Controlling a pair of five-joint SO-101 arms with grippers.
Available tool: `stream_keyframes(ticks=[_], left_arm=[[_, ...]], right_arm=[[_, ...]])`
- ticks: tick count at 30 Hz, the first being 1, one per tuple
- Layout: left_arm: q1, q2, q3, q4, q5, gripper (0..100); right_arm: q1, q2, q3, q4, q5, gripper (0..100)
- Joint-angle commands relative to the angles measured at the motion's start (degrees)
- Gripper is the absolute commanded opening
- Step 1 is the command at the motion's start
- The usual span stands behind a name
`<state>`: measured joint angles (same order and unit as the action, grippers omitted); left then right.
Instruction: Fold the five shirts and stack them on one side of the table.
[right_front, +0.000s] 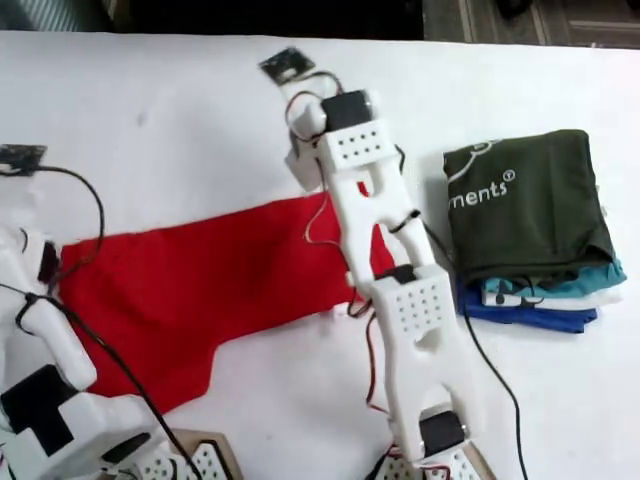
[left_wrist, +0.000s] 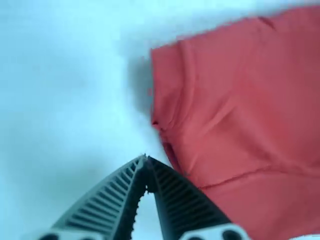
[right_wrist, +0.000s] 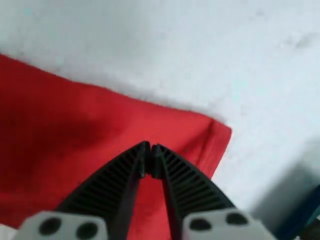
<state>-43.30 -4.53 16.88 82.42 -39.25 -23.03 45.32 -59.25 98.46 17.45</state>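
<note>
While the red shirt (right_front: 200, 280) lies spread across the white table (right_front: 150, 100), a stack of folded shirts (right_front: 525, 200) sits well apart on the right arm's side, dark green on top. The left end effector (left_wrist: 146, 159) is closed over bare table just beside the shirt's edge. The right end effector (right_wrist: 150, 147) is closed above its corner, seemingly pinching nothing.

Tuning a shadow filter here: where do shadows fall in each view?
High view: even light, no glare, only a faint shadow beside the stack. Left wrist view: a dark shadow on the table along the red shirt's edge. Right wrist view: part of the shirt dimmed near the right claw, grey shadow on the table toward the stack.
</note>
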Motion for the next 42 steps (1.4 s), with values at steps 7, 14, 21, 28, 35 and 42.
stream_keyframes(ticks=[7,14,21,28,35,42], left_arm=[[5.67,4.53,9.93,-15.74,-2.55,2],[3.47,24.22,-8.09,-12.22,-2.37,2],[1.54,27.56,-24.09,0.0,0.18,2],[2.24,18.42,-24.0,6.24,0.09,2],[-4.62,3.38,-24.09,7.74,0.62,3],[-20.26,2.33,-24.44,7.74,0.26,3]], right_arm=[[-0.75,-12.97,21.98,0.04,-0.44,1.8],[0.4,-17.8,27.96,0.04,-0.44,1.8],[0.31,-20.88,32.18,0.04,-0.44,1.8],[-0.04,-22.9,33.41,0.04,-0.44,1.8],[-5.05,-29.67,36.22,0.13,0.53,2.0],[-18.15,-38.99,49.41,0.04,6.07,7.7]])
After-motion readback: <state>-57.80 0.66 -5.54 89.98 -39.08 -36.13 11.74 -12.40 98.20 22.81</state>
